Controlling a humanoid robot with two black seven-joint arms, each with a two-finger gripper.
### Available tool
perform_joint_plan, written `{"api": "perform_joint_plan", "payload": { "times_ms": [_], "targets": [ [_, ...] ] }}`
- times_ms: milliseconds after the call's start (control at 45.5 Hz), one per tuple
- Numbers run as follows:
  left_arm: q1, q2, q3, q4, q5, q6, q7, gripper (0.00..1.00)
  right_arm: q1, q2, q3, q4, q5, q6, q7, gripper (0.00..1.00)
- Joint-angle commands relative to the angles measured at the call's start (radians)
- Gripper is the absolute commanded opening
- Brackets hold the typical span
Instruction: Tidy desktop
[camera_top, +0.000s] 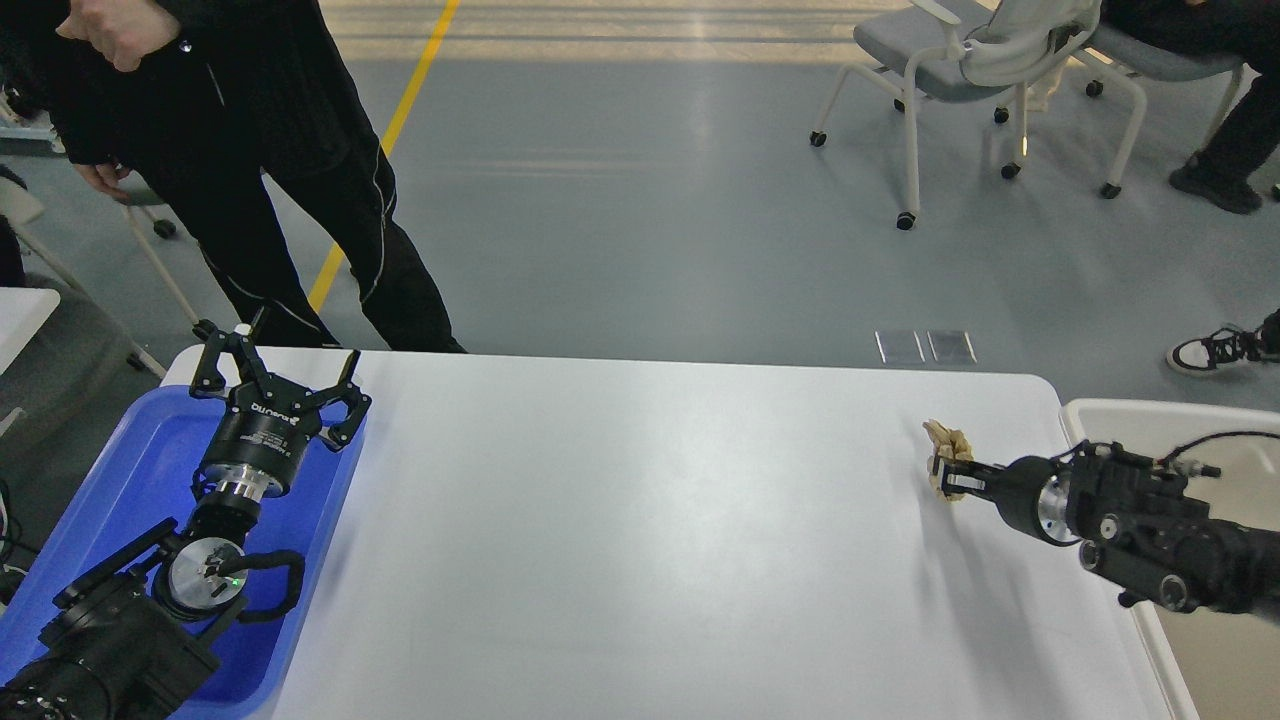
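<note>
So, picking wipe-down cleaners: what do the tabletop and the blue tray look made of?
Desktop: smooth white laminate or plastic, judging by its soft sheen and rounded corners. Blue tray: likely moulded plastic, glossy, with a raised rim.

A large, smooth, white rectangular desktop (650, 540) with rounded corners fills the lower part of the view. A blue plastic tray (150, 450) with a raised rim lies at its left edge. Near the right edge a small crumpled beige wad of paper (946, 447) is held above the surface in the right gripper.
</note>
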Motion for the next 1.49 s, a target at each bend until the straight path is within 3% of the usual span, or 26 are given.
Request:
{"api": "perform_joint_plan", "payload": {
  "times_ms": [0,264,440,725,923,1165,1473],
  "targets": [
    [0.0,0.0,0.0,0.0,0.0,0.0,0.0,1.0,0.1,-0.197,-0.014,0.244,0.0,0.005,0.003,0.0],
    [0.0,0.0,-0.002,0.0,0.0,0.002,0.0,1.0,0.218,-0.378,-0.057,0.421,-0.02,0.012,0.007,0.0],
    [0.0,0.0,-0.002,0.0,0.0,0.002,0.0,1.0,0.334,-0.487,-0.052,0.527,-0.031,0.07,0.009,0.0],
    [0.002,0.0,-0.002,0.0,0.0,0.002,0.0,1.0,0.443,-0.66,-0.052,0.662,-0.033,0.159,-0.032,0.0],
    [0.002,0.0,-0.002,0.0,0.0,0.002,0.0,1.0,0.488,-0.72,-0.045,0.669,-0.034,0.202,-0.032,0.0],
    [0.002,0.0,-0.002,0.0,0.0,0.002,0.0,1.0,0.46,-0.755,-0.054,0.636,-0.043,0.176,-0.028,0.0],
    [0.0,0.0,-0.002,0.0,0.0,0.003,0.0,1.0,0.238,-0.759,-0.034,0.475,0.004,0.068,-0.009,0.0]
  ]
}}
